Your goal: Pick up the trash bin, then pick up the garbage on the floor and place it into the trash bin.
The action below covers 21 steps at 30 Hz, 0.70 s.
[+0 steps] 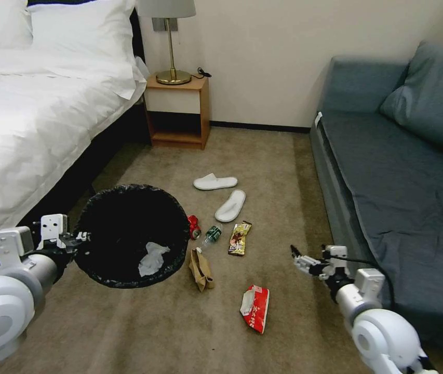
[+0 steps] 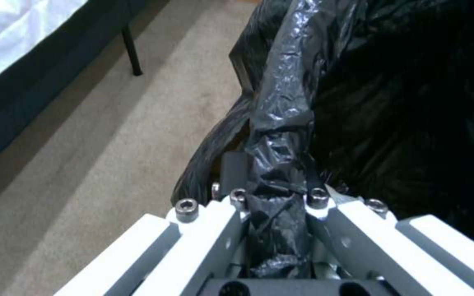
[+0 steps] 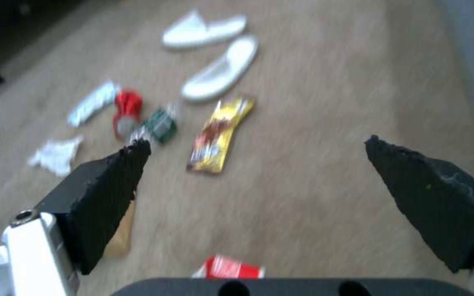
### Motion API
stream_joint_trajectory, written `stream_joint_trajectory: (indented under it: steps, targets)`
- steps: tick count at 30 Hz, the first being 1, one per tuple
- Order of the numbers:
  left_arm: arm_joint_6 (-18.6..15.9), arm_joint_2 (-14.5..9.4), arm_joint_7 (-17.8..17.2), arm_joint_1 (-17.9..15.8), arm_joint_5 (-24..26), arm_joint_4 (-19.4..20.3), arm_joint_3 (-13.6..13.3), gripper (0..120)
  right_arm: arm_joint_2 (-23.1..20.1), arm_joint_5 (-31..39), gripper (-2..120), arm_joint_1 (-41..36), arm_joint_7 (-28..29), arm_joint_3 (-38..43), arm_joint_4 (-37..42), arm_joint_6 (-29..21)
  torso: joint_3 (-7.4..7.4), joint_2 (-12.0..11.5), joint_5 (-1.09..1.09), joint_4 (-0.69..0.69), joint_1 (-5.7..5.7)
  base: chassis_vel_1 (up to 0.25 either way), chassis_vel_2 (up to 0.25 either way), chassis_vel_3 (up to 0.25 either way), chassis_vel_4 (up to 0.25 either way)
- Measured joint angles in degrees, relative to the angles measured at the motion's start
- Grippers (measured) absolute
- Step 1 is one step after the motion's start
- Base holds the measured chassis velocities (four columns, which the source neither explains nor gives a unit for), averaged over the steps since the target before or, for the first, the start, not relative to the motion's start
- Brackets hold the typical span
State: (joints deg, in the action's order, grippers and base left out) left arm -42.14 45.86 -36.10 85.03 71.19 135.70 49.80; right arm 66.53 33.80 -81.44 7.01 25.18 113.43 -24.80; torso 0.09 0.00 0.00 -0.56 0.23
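The trash bin [image 1: 122,228], round and lined with a crinkled black bag, hangs above the carpet with a white tissue [image 1: 152,258] inside. My left gripper [image 1: 79,238] is shut on its rim [image 2: 278,164]. My right gripper [image 1: 298,255] is open over bare carpet, its black pads [image 3: 111,189] wide apart. On the floor lie a red can [image 1: 194,227], a green bottle [image 1: 212,234], a gold-brown snack wrapper [image 1: 240,238], a brown paper bag [image 1: 200,269], a red-white wrapper [image 1: 255,307] and two white slippers [image 1: 215,182]. White tissues [image 3: 56,154] lie beside the can [image 3: 127,109].
A bed [image 1: 34,119] runs along the left, with a bed leg [image 2: 131,53] near the bin. A blue sofa [image 1: 398,176] stands on the right. A wooden nightstand [image 1: 179,111] with a lamp is against the far wall. Open carpet lies between the litter and the sofa.
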Motion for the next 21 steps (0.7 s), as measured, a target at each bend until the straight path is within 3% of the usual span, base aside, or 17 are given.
stream_joint_trajectory:
  steps: [9,21]
  targets:
    - [0.0,-0.6,0.2,-0.6,1.0,-0.1,1.1,2,4.1,-0.1,100,6.8,1.2,-8.6,-13.4,0.5,0.00,0.0,0.00,0.00,0.00,0.000,0.000,0.000,0.000]
    - [0.0,-0.5,2.7,1.8,-0.9,-1.5,4.1,2,10.5,0.0,100,16.1,1.2,-14.6,-31.3,1.5,0.01,0.0,-0.02,0.00,0.00,0.000,0.000,0.000,0.000]
